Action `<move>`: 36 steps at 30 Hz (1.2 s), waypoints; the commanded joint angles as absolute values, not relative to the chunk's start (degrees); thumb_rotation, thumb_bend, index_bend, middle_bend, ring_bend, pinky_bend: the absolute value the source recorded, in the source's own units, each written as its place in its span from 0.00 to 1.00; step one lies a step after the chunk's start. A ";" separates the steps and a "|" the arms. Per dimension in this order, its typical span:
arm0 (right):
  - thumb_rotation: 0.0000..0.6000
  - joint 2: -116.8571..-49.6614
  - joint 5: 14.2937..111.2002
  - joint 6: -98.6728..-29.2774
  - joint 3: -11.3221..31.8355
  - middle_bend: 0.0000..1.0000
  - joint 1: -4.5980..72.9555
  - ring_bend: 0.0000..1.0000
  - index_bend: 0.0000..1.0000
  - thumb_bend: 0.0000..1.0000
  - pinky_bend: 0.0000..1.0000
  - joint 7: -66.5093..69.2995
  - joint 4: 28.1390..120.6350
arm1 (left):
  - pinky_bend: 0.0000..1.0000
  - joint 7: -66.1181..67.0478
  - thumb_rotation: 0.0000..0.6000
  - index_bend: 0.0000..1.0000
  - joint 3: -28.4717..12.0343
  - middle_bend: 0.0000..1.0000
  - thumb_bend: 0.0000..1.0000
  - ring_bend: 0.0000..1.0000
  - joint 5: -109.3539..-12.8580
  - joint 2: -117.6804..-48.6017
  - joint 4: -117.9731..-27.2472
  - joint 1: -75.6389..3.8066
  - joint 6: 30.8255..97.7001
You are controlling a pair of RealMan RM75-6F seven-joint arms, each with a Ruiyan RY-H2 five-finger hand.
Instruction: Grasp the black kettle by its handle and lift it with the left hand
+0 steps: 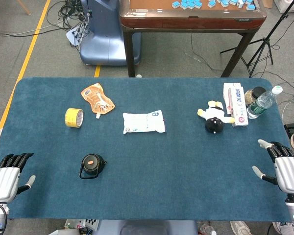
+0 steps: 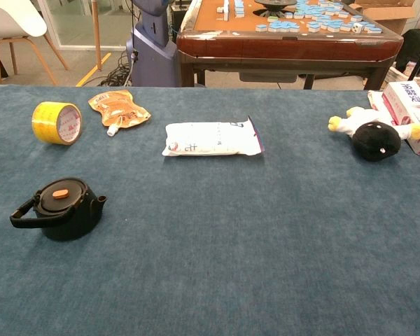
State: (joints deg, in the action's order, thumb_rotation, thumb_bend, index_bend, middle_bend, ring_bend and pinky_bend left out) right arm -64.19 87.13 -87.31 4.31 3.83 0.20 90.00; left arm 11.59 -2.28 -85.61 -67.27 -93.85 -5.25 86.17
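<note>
Kettle (image 1: 92, 165): upright on surface (image 1: 186, 171), handle toward left robot hand.
Left robot hand (image 1: 7, 176): empty, fingers apart, well apart from kettle.
Right robot hand (image 1: 284, 169): empty, fingers apart.

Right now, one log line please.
left hand: open, table edge | black kettle with orange lid knob: upright, untouched | right hand: open, idle
</note>
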 commanded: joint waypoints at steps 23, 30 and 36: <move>1.00 -62.84 85.91 -90.06 8.05 0.32 4.64 0.20 0.21 0.21 0.26 0.31 91.27 | 0.13 2.40 1.00 0.19 -2.61 0.24 0.22 0.23 -92.16 -67.80 -87.34 -13.94 77.62; 1.00 -62.81 85.59 -89.63 8.11 0.32 4.86 0.20 0.21 0.21 0.26 -0.12 91.48 | 0.13 2.17 0.97 0.08 -2.22 0.19 0.19 0.21 -93.86 -68.44 -87.52 -18.82 71.69; 1.00 -62.72 85.50 -89.44 7.84 0.32 4.74 0.20 0.21 0.21 0.26 -0.20 91.48 | 0.08 3.81 0.75 0.00 -2.15 0.08 0.17 0.12 -93.61 -68.97 -89.51 -21.99 67.46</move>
